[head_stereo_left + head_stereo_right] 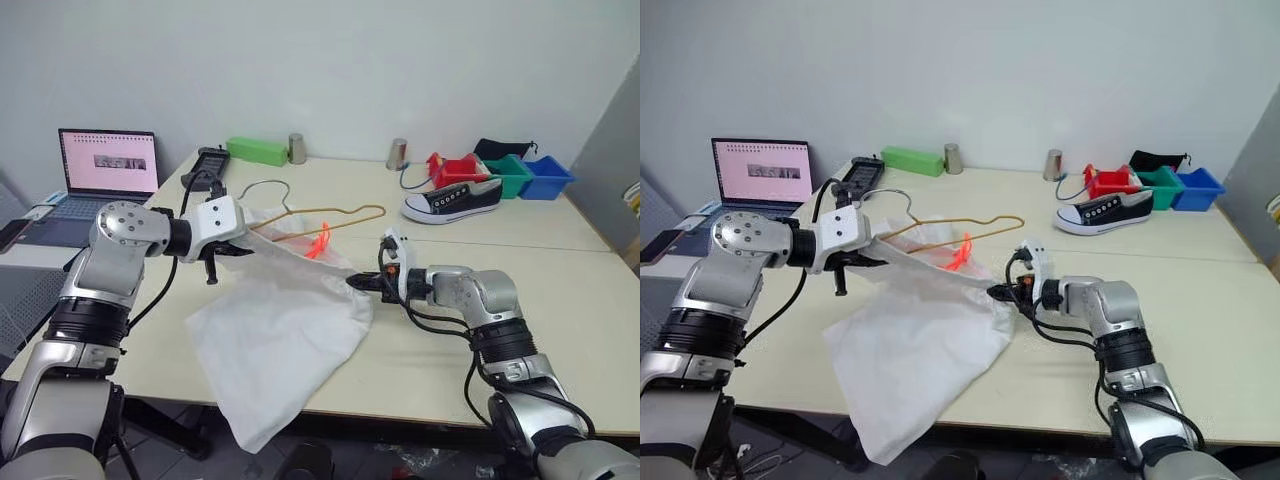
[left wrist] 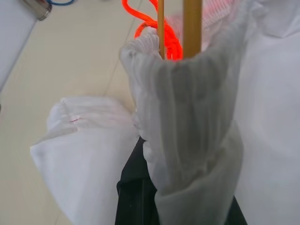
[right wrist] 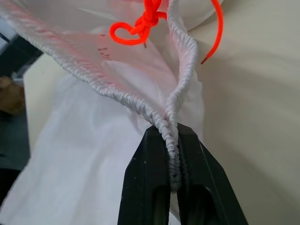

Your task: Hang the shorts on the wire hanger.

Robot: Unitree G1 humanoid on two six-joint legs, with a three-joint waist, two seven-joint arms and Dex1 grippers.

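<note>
The white shorts (image 1: 280,330) lie spread on the table, one leg hanging over the front edge. Their ribbed waistband is stretched between my two grippers, with the orange-red drawstring (image 1: 320,243) at its middle. My left gripper (image 1: 238,246) is shut on the end of the yellowish wire hanger (image 1: 330,213), and the waistband (image 2: 183,117) is gathered over its fingers. The hanger's wires (image 2: 192,28) run into the waist opening, and its hook (image 1: 265,185) points toward the back. My right gripper (image 3: 172,140) is shut on the waistband's other end, just above the table.
A black and white shoe (image 1: 452,200) and red (image 1: 462,168), green (image 1: 510,172) and blue (image 1: 548,175) bins sit at the back right. A laptop (image 1: 108,165) stands at the left. A green box (image 1: 257,150) and two metal cups (image 1: 297,148) line the back edge.
</note>
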